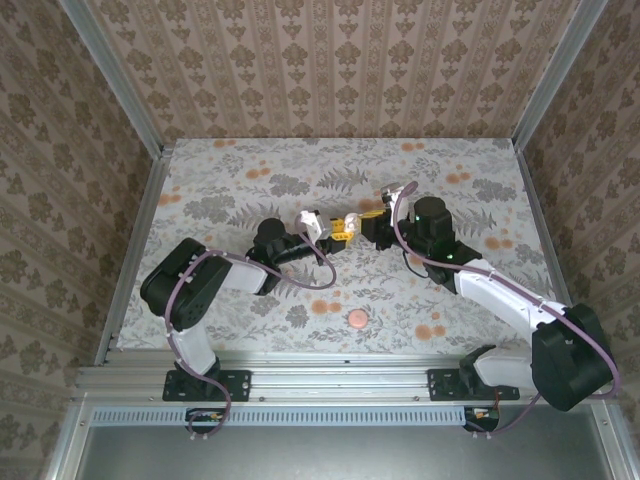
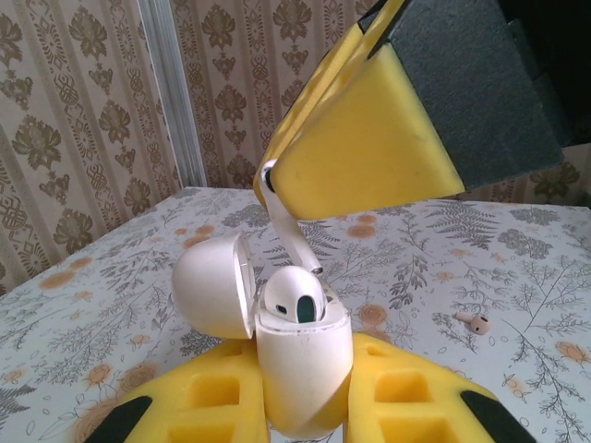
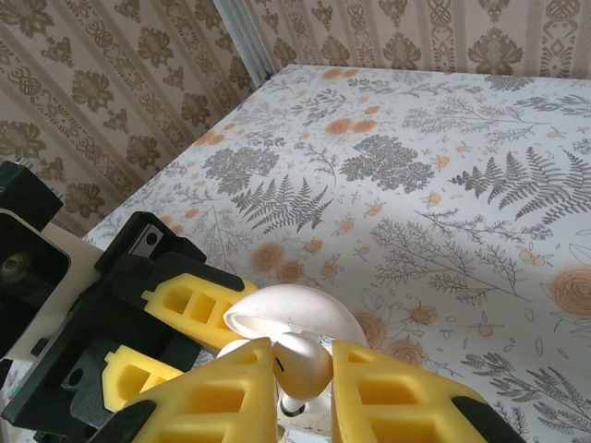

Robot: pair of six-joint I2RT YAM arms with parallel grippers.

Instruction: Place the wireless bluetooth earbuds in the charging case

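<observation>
Ctr of the table [image 1: 220,170]: left gripper [image 2: 305,411] is clamping the charging case [image 2: 300,365] upright w/ lid open. Right gripper [image 3: 303,392] is pinching one earbud [image 3: 300,362] at the case mouth. Best bet: keeping the stem vertical, lowering slowly, letting go once seated. 2nd earbud [image 2: 477,322] is lying lower right.

You are looking at a floral-print surface [image 1: 250,170]: a round pink disc [image 1: 356,319] is lying by its near edge, and a tiny pale earbud [image 2: 476,322] is lying elsewhere.
</observation>
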